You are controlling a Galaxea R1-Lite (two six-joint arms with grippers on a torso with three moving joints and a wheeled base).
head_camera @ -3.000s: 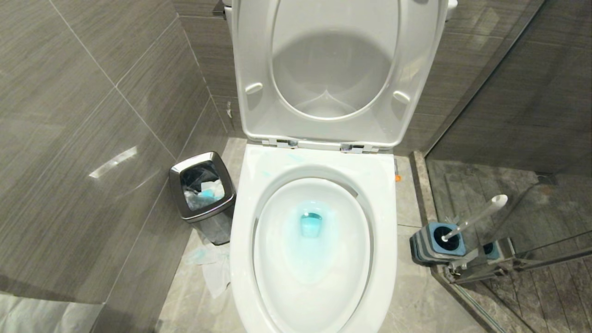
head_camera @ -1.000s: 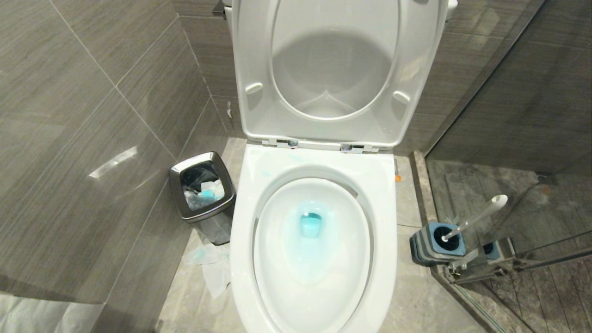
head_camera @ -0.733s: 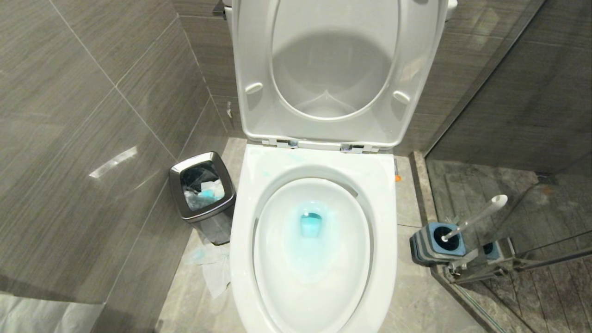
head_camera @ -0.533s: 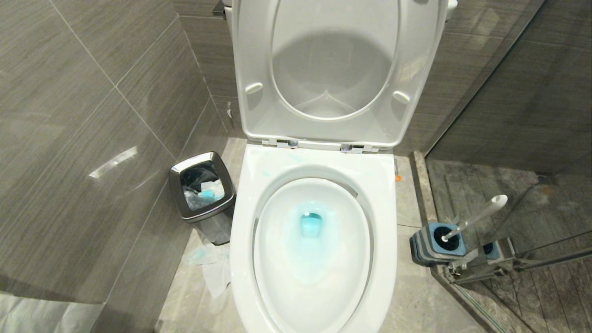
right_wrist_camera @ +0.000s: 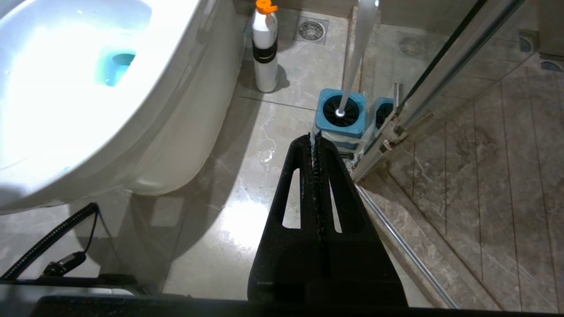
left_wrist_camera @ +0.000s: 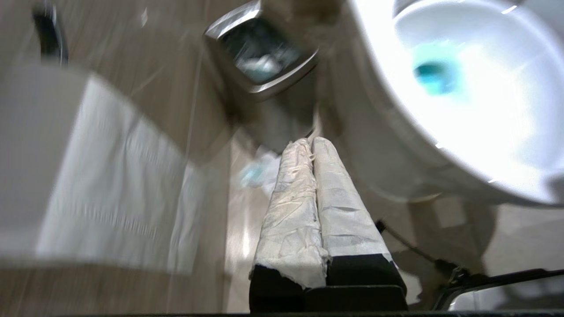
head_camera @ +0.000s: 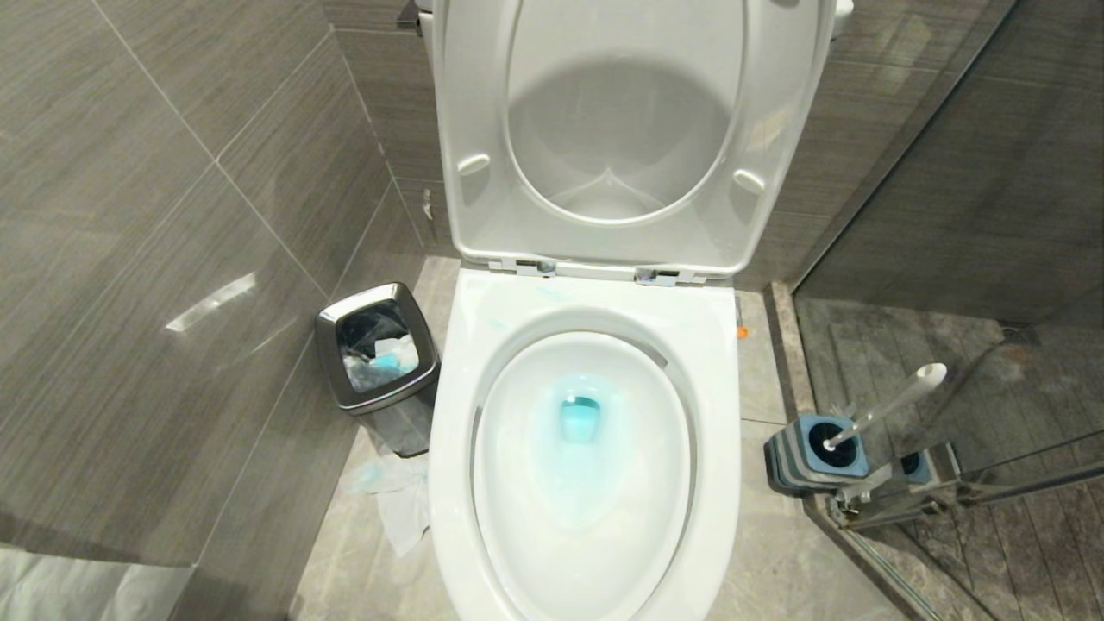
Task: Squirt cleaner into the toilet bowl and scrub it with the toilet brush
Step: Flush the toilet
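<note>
The left gripper (left_wrist_camera: 312,143) rises from six o'clock, its two fingers (left_wrist_camera: 291,211) wrapped in pale cloth and pressed together, holding nothing. At two o'clock curves the white toilet bowl (left_wrist_camera: 383,132), with turquoise cleaner (left_wrist_camera: 434,72) pooled inside. A steel bin (left_wrist_camera: 260,57) stands at twelve o'clock, and crumpled tissue (left_wrist_camera: 260,174) lies on the floor just beyond the fingertips.

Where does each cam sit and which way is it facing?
Head view: high, looking forward and down into the white ceramic toilet bowl, seat and lid raised; no arm shows.
Left wrist view: low beside the bowl, behind the shut, white-wrapped left gripper, facing the small steel bin.
Right wrist view: low on the bowl's other side, behind the shut black right gripper, facing the white-handled toilet brush in its blue-topped holder by the glass shower partition.
Shared: all three show the bowl's turquoise-blue cleaner water.
</note>
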